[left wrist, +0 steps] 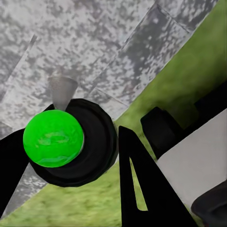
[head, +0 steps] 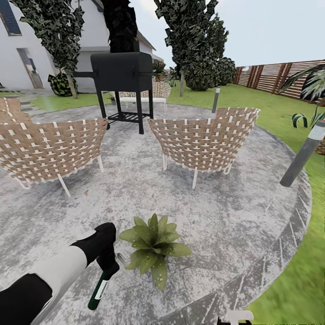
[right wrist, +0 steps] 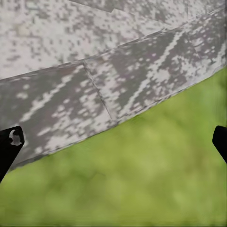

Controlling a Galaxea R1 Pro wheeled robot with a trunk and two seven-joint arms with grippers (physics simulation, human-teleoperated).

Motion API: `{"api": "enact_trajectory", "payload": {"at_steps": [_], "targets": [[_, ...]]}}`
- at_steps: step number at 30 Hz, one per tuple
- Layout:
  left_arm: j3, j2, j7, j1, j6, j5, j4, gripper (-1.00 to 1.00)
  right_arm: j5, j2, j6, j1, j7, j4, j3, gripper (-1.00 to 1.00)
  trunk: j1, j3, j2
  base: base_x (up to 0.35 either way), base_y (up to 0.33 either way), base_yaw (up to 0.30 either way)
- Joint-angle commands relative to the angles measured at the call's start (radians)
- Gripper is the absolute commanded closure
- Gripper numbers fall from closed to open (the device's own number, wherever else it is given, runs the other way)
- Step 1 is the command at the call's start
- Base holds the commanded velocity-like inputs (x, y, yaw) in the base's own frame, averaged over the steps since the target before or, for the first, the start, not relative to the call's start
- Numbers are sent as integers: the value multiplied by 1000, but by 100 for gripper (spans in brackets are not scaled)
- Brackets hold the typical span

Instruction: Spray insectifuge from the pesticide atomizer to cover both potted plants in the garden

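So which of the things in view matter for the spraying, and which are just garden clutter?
For the job:
- pesticide atomizer, held in the left pincer
- potted plant on the patio, right beside it

Just lying about:
- two wicker chairs
- black grill
- grey post at the patio edge
- striped agave in the grass

Sprayer bottle (head: 100, 282): dark green, white label, black head, tilted above the paving. Potted plant (head: 153, 248): rosette of pointed green leaves, on grey patio (head: 203, 216), just beside the bottle.

potted plants (head: 153, 247): one
wicker chairs (head: 205, 140): two full, a third at the edge
grill (head: 123, 72): one
bollard lights (head: 301, 157): two
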Motion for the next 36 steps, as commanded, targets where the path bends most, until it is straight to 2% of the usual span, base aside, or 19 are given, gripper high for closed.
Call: {"api": "enact_trajectory", "payload": {"at_steps": [1,2,3,6,8,13,16,20,22,24,25,27,28,30,36], "targets": [[-1,1,-10,2,7,-8,-2,100,6,0,2,-1,-10,1,7,-100,0,-1,0,-11,7,-18],[1,1,-9,13,7,-7,-5,100,6,0,2,-1,-10,1,7,-100,0,-1,0,-7,5,-11],[23,2,-8,35,7,3,-9,100,7,0,2,-1,-10,1,7,-100,0,-1,0,-2,2,-4],[91,14,-6,51,5,8,-10,100,8,0,2,-1,-10,1,7,-100,0,-1,0,-1,0,-1],[116,22,7,53,-8,9,-10,100,8,-1,2,-1,-10,1,7,-100,0,-1,0,0,0,0],[129,26,93,66,-56,11,4,100,10,-1,1,-1,-10,2,9,-100,0,-1,0,0,0,0],[130,22,104,101,-70,11,-6,100,10,-1,2,-1,-9,2,8,-100,0,-1,0,0,0,0],[131,22,138,113,-77,18,-7,100,10,-1,2,-1,-9,2,9,-100,0,-1,0,0,0,0],[131,20,158,115,-77,48,-8,100,10,-1,2,-1,-9,1,9,-100,0,-1,0,0,0,0],[134,20,185,115,-78,93,-11,100,10,-1,2,-1,-9,2,9,-100,0,-1,0,0,0,0],[141,21,198,115,-78,107,-11,100,10,-1,1,-1,-9,2,9,-100,0,-1,0,0,0,0],[178,25,236,115,-81,133,-8,100,10,-1,1,-1,-9,2,9,-100,0,-1,0,0,0,0],[208,26,263,116,-94,142,-6,100,10,-1,1,-1,-9,2,9,-100,0,-1,0,0,0,0],[238,25,280,117,-116,147,-4,100,10,-1,2,-1,-9,1,9,-100,0,-1,0,0,0,0],[251,26,287,117,-125,148,-1,100,9,0,1,-1,-9,1,9,-100,0,-1,0,0,0,-56]]}}
